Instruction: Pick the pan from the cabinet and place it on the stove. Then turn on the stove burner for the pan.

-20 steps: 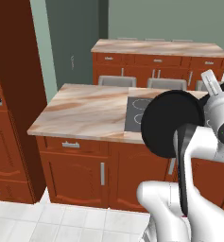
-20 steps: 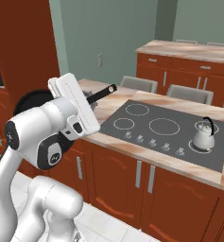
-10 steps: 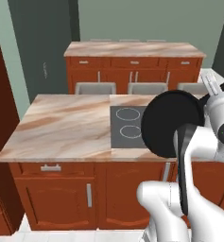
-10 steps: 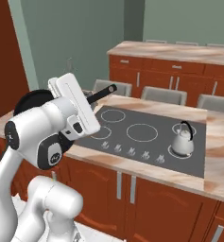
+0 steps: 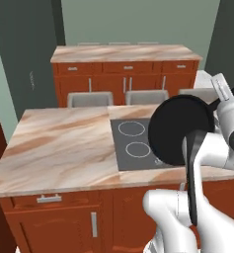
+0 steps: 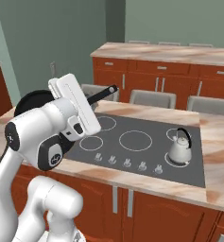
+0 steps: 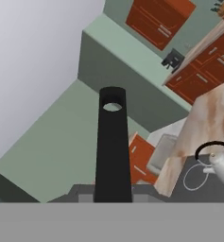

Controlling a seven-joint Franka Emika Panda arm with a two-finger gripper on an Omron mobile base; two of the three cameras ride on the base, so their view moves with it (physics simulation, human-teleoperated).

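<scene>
The black pan [image 5: 181, 130] hangs tilted on edge in front of my arm, above the right part of the island. Its long handle [image 7: 112, 142] runs up between my fingertips, and my gripper [image 7: 112, 193] is shut on it near the base. In the right base view the pan [image 6: 34, 101] sits behind my white hand, with the handle tip [image 6: 109, 89] poking out to the right. The dark glass stove [image 6: 132, 142] lies in the island top below, also seen in the left base view as the stove [image 5: 133, 143]. The cabinet is under the island top.
A silver kettle [image 6: 179, 147] stands on the stove's right ring. A row of small knobs [image 6: 127, 163] lines the stove's near edge. Grey chair backs [image 6: 152, 98] stand behind the island, and a back counter [image 5: 123, 53] with drawers lies beyond. The marble top [image 5: 59, 143] stretches left of the stove.
The base has moved, so the whole scene shifted: the island and stove now sit more squarely ahead and the tall cupboard has slid off to the left. The arm keeps the pan in the same pose.
</scene>
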